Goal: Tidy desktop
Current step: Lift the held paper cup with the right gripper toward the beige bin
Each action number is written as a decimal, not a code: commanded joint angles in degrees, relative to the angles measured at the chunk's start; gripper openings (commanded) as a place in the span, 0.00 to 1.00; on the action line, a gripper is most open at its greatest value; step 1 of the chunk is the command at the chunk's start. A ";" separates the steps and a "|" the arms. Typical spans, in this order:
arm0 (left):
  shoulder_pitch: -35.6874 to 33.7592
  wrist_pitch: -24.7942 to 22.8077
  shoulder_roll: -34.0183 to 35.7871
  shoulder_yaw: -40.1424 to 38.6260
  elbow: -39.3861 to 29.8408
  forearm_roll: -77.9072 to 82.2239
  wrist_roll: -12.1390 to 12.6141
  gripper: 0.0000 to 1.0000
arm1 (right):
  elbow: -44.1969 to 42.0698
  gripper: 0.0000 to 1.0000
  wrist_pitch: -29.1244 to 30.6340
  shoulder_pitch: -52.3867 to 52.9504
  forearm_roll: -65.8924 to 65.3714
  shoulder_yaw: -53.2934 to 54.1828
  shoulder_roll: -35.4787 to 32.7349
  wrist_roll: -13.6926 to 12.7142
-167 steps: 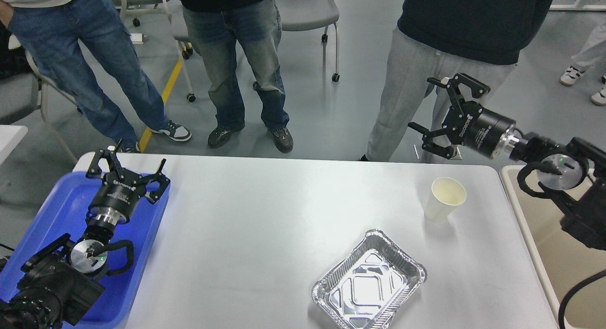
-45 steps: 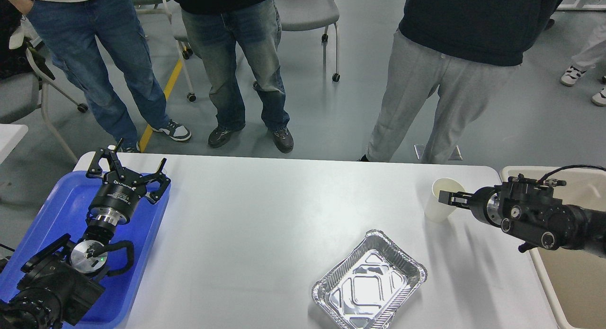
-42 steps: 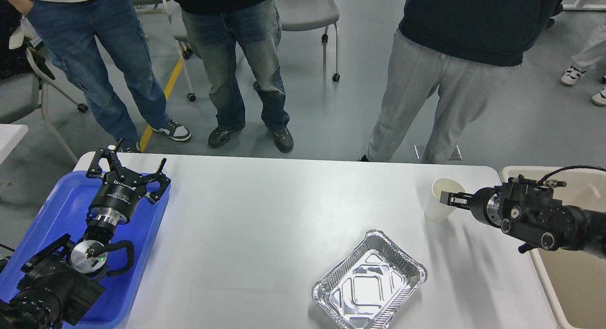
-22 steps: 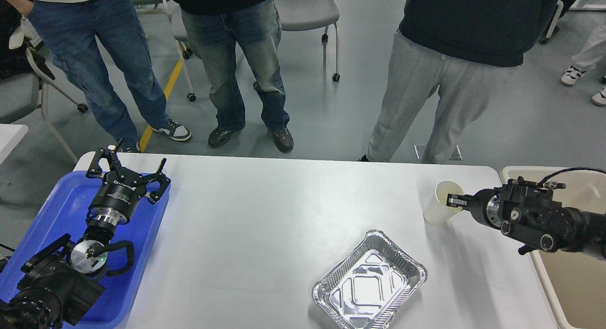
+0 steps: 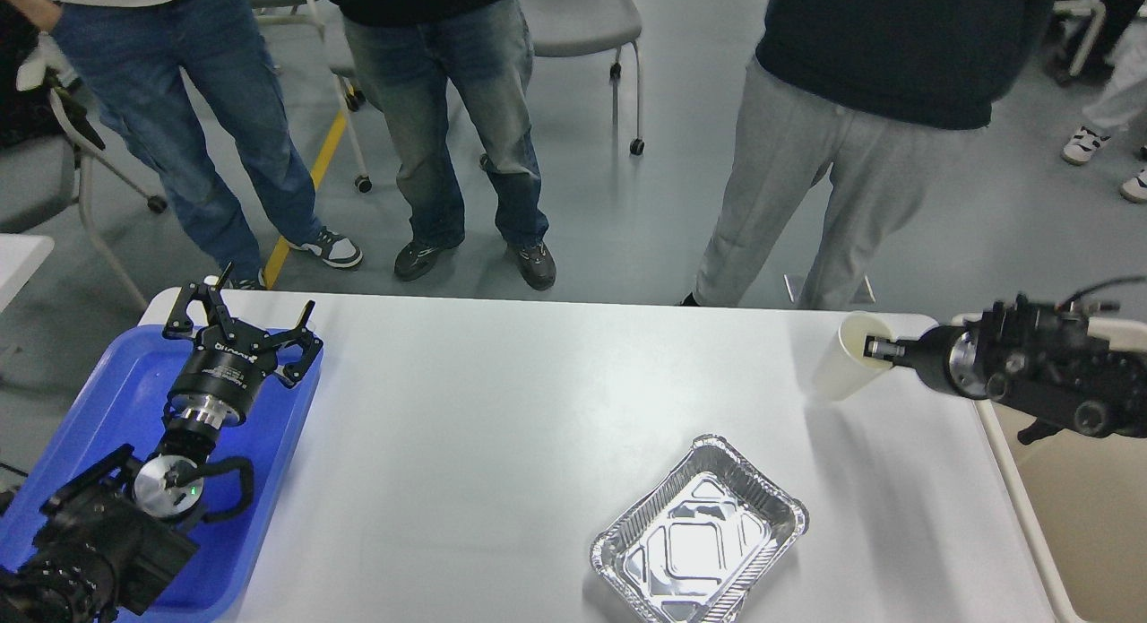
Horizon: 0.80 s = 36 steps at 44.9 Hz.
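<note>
The white desktop (image 5: 502, 426) fills the middle of the head view. A white paper cup (image 5: 842, 367) hangs tilted a little above its far right corner. My right gripper (image 5: 874, 347) is shut on the cup's rim, with one finger inside the mouth. An empty foil tray (image 5: 699, 542) lies on the desktop near the front, right of centre. My left gripper (image 5: 240, 323) is open and empty over the blue plastic tray (image 5: 116, 399) at the left edge.
A beige tub (image 5: 1075, 497) stands off the desktop's right edge, under my right arm. Three people stand on the grey floor beyond the far edge, with wheeled chairs behind them.
My right gripper came down to the cup, shut on its rim and lifted it up and to the right, tilting it. The left arm has not moved.
</note>
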 commanded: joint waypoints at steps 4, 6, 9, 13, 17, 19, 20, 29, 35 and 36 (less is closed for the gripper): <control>0.00 0.00 0.00 0.00 0.01 0.00 0.00 1.00 | 11.65 0.00 10.48 13.32 2.66 0.46 -13.19 0.06; 0.00 0.00 0.00 0.00 0.01 0.00 0.00 1.00 | 13.23 0.00 12.50 15.42 2.66 0.38 -15.38 -0.02; 0.00 0.00 0.00 0.00 0.01 0.00 0.00 1.00 | 15.08 0.00 16.10 18.59 2.58 0.38 -18.11 -0.29; 0.00 0.00 0.00 0.00 0.01 0.00 0.00 1.00 | 16.31 0.00 18.92 22.02 2.66 0.46 -20.93 -0.64; 0.00 0.00 0.00 0.00 0.01 0.00 0.00 1.00 | 16.58 0.00 21.03 24.92 2.58 0.46 -23.21 -0.64; 0.00 0.00 0.00 0.00 0.01 0.00 0.00 1.00 | 16.58 0.00 22.26 26.33 2.58 0.46 -24.27 -0.64; 0.00 0.00 0.00 0.00 0.01 0.00 0.00 1.00 | 16.58 0.00 22.79 26.86 2.58 0.55 -24.88 -0.73; 0.00 0.00 0.00 0.00 0.01 0.00 0.00 1.00 | 14.65 0.00 23.50 29.06 4.24 0.82 -28.58 -0.73; 0.00 0.00 0.00 0.00 0.01 0.00 0.00 1.00 | 9.65 0.00 19.73 27.92 12.84 0.47 -28.58 -1.25; 0.00 0.00 0.00 0.00 0.01 0.00 0.00 1.00 | 8.68 0.00 18.33 27.57 14.77 0.29 -28.58 -1.34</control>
